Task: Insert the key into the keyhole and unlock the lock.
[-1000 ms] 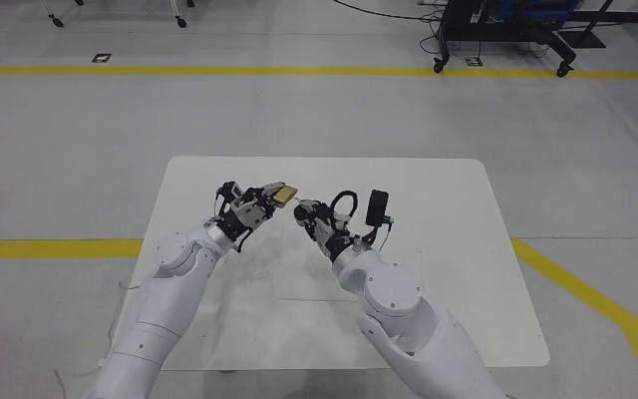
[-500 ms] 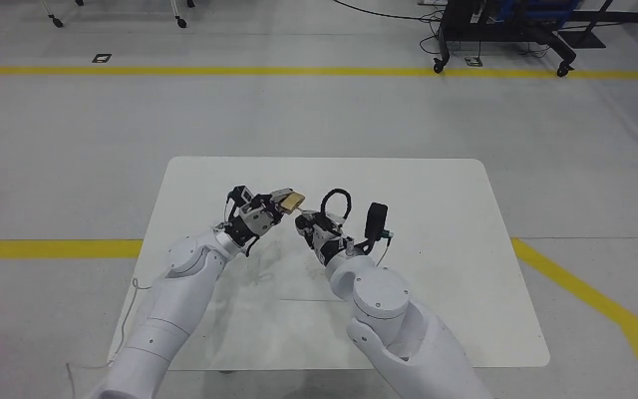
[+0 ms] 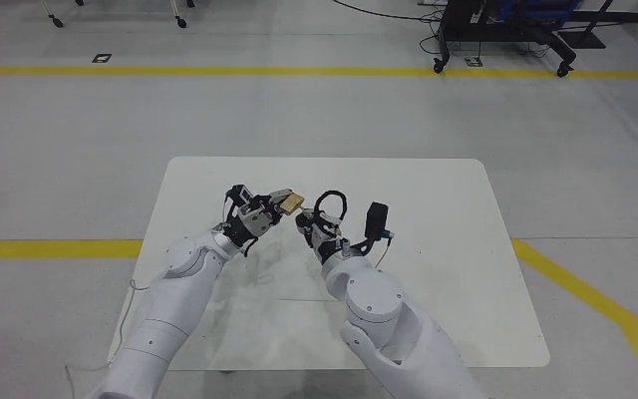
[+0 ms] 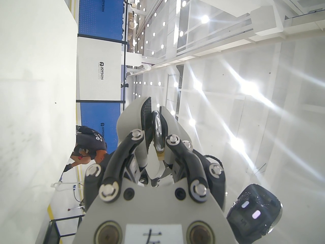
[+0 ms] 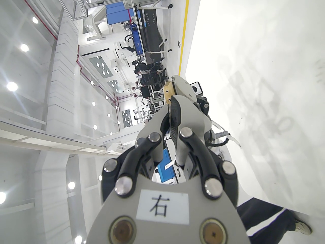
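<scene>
Now your left gripper (image 3: 271, 206) clamps the brass padlock (image 3: 289, 201) above the white table (image 3: 439, 190). Your right gripper (image 3: 305, 227), pinched shut just beside it, holds the key. Alignment step, I'd say: next, line the tip up with the keyhole.

Straight ahead of the right gripper (image 3: 303, 222) there is hardly any room: the brass lock (image 3: 289, 201), pinched in the left gripper (image 3: 275, 204), sits just beyond its tips and blocks the way. Past both grippers, toward the far edge, and out to each one's outer side, open space lies above the white table (image 3: 449, 299), which bounds them from below.
</scene>
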Controlling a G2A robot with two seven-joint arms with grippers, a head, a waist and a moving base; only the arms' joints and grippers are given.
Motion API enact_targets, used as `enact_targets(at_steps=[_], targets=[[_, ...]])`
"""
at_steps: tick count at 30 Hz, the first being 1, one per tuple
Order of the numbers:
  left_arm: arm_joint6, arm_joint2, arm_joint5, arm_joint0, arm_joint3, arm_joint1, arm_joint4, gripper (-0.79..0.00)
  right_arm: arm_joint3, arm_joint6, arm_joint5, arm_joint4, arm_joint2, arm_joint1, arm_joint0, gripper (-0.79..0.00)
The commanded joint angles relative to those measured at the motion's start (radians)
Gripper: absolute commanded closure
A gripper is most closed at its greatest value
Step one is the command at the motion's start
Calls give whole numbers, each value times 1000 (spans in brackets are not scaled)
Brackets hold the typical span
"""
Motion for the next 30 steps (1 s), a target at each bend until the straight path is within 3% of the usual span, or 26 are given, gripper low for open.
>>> enact_targets(at_steps=[1, 9, 30], targets=[[-1, 0, 0, 1, -4, -1, 6, 0, 3, -4, 5, -6, -3, -4, 2, 0], [6, -5, -2, 6, -17, -3, 19, 0, 16, -36, 10, -46, -12, -19, 6, 0], [163, -26, 59, 56, -126, -5, 65, 0, 81, -109, -25, -199, -52, -65, 17, 0]])
